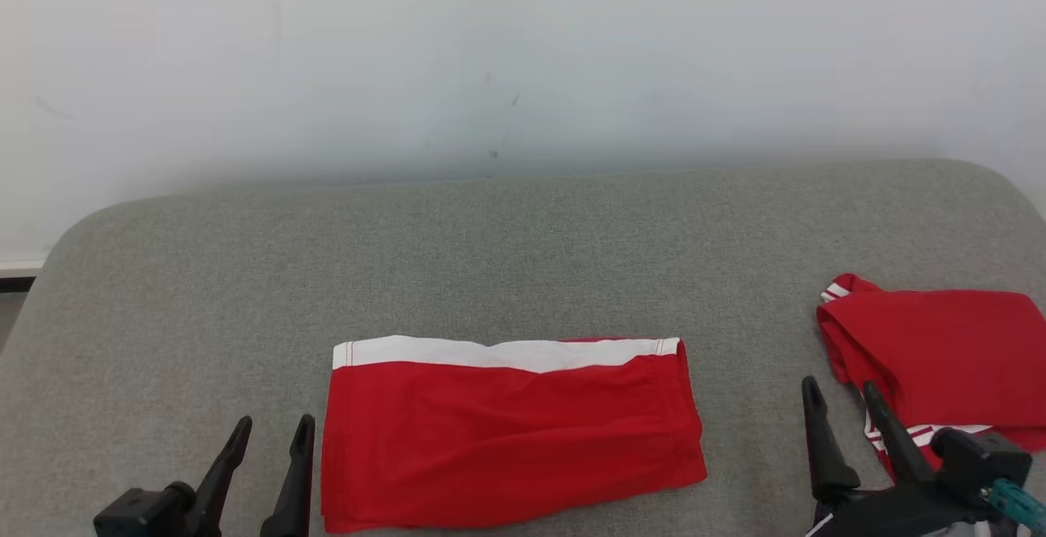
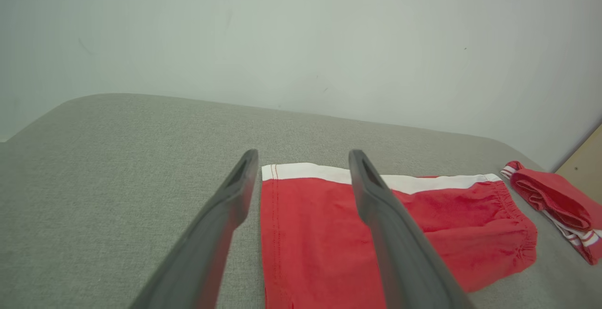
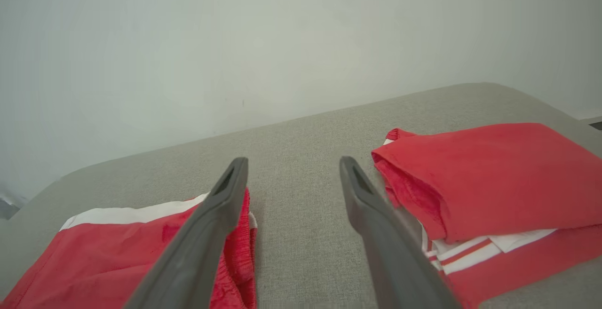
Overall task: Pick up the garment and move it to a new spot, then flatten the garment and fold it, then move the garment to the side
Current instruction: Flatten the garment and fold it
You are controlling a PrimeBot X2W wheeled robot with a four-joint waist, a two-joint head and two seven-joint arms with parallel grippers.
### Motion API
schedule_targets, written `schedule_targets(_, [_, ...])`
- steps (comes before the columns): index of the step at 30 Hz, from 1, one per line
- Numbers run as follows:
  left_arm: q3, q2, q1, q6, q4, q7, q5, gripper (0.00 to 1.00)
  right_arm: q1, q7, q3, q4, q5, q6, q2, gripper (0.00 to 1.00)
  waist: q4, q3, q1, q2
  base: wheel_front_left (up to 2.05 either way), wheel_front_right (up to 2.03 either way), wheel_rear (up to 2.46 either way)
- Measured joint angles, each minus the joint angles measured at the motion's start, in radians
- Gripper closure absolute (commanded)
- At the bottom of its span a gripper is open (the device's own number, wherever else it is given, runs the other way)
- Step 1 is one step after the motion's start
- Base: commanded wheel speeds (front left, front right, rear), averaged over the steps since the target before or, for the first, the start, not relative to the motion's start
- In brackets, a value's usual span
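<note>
A red garment [image 1: 507, 431] with a white band along its far edge lies folded flat in a rectangle on the grey cushioned surface [image 1: 523, 259], near the front middle. It also appears in the left wrist view [image 2: 320, 233] and the right wrist view [image 3: 94, 257]. My left gripper [image 1: 274, 435] stands open just left of the garment's left edge, nothing between its fingers. My right gripper [image 1: 842, 394] is open over bare surface between this garment and another one to the right, holding nothing.
A second red garment [image 1: 940, 357] with white stripes lies folded at the right edge of the surface, seen close in the right wrist view [image 3: 494, 182]. A pale wall [image 1: 523, 55] rises behind. The surface's corners are rounded.
</note>
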Motion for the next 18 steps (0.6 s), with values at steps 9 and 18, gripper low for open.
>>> schedule_targets(9, [-0.035, -0.012, -0.004, -0.010, 0.001, 0.022, 0.000, 0.00, -0.113, 0.176, 0.079, 0.048, -0.037, 0.000, -0.033, 0.00, 0.024, 0.028, 0.0002, 0.0000, 0.00, 0.00, 0.00])
schedule_targets(18, [-0.056, -0.017, -0.027, -0.027, 0.015, 0.039, 0.000, 0.00, -0.196, 0.409, 0.096, 0.128, -0.069, -0.001, -0.034, 0.00, 0.072, 0.057, 0.0002, 0.0001, 0.00, 0.00, 0.00])
